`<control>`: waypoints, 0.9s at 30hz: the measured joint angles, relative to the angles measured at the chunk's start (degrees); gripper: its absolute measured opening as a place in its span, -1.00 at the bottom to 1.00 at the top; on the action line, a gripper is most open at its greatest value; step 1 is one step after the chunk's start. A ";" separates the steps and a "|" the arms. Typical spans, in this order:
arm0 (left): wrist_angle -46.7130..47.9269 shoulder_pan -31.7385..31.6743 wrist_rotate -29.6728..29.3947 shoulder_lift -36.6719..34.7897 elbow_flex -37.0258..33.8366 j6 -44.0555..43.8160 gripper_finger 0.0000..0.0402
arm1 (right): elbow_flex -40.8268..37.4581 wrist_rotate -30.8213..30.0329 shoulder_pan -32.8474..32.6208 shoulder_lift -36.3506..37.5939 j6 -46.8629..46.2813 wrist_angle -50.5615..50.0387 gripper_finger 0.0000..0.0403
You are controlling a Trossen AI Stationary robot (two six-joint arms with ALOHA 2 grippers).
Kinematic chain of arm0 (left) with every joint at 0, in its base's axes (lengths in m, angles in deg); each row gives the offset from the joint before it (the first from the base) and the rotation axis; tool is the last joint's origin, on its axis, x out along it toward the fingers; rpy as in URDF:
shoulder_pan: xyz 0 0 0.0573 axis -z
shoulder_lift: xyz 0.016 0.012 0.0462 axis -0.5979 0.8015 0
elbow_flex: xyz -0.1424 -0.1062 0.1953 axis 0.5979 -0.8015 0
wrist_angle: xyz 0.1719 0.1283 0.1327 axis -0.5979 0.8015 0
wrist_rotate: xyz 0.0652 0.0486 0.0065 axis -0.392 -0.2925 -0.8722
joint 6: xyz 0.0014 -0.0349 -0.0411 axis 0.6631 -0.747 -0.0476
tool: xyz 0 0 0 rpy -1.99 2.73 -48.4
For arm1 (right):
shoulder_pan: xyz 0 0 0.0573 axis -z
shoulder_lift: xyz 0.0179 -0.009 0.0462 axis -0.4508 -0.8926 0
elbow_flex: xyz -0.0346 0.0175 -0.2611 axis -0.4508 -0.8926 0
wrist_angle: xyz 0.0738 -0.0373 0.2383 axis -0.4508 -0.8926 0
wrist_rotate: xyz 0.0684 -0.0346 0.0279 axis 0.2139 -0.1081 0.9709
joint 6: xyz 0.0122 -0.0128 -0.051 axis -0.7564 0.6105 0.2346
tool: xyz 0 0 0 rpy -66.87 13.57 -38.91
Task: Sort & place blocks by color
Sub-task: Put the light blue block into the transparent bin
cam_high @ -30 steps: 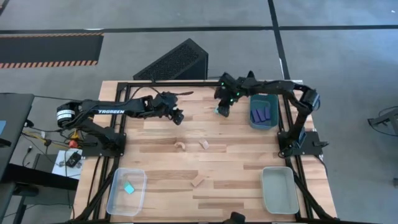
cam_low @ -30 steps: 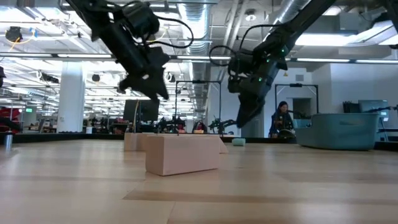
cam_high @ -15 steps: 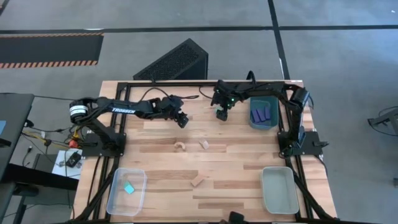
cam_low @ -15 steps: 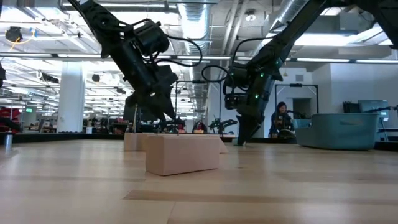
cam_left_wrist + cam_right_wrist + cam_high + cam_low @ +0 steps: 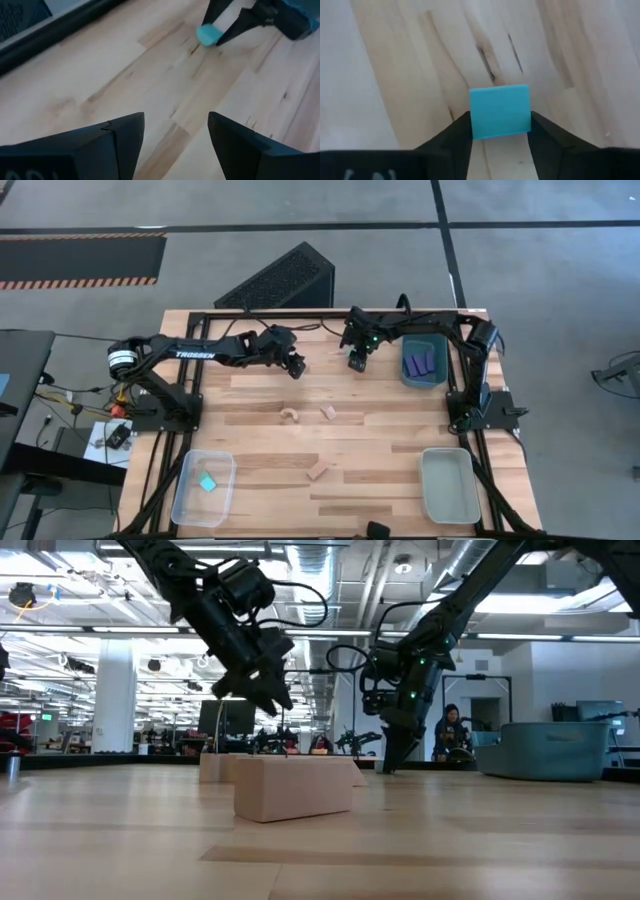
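My right gripper (image 5: 357, 363) stands at the table's far middle, fingers down at the wood (image 5: 385, 766), shut on a cyan cube (image 5: 499, 111). My left gripper (image 5: 296, 368) hangs open above bare wood just left of it (image 5: 175, 135); its wrist view shows the cube (image 5: 207, 35) between the right arm's fingers. Three pale wood pieces lie on the table: an arch (image 5: 290, 414), a small block (image 5: 327, 412) and a nearer block (image 5: 319, 471). Dark blue bars (image 5: 421, 361) lie in the dark teal tray (image 5: 407, 376). One teal cube (image 5: 207, 483) lies in the clear tray (image 5: 190, 500). My right gripper pinches the cyan cube between its two fingers (image 5: 457, 132), one on each of two opposite sides (image 5: 471, 125). The fingers come from above, pointing down. In the low view the fingertips reach down to the table top, so the cube seems to sit on the wood.
A grey tray (image 5: 432, 490) sits at the near right corner, the clear tray at the near left. A black frame (image 5: 200, 313) runs round the table's edges. Open wood lies between the wood pieces and the near trays.
My right gripper came down from above the cyan cube until its fingers stood around it at the table, then kept still. My left gripper moved a little toward the table's right, dipped toward the wood and rose again.
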 joint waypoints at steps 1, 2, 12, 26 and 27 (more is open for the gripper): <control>0.20 -0.05 -0.03 -0.02 0.45 0.66 0.03 | 0.00 -0.01 -0.17 0.01 0.02 0.00 -0.14; 0.73 -0.13 -0.02 0.00 1.07 1.29 0.03 | 0.00 -0.01 -0.26 0.01 0.01 0.02 -0.16; 12.45 -0.13 -0.41 -0.02 7.96 3.10 0.03 | -0.14 0.77 -0.27 -0.15 0.66 1.53 0.22; 28.49 1.34 -3.02 -0.02 16.62 0.54 0.03 | -0.11 1.16 -0.38 -0.23 3.88 2.61 0.00; 28.74 1.60 -3.43 -0.02 16.84 0.09 0.03 | -0.10 1.17 -0.38 -0.21 3.87 2.59 -0.03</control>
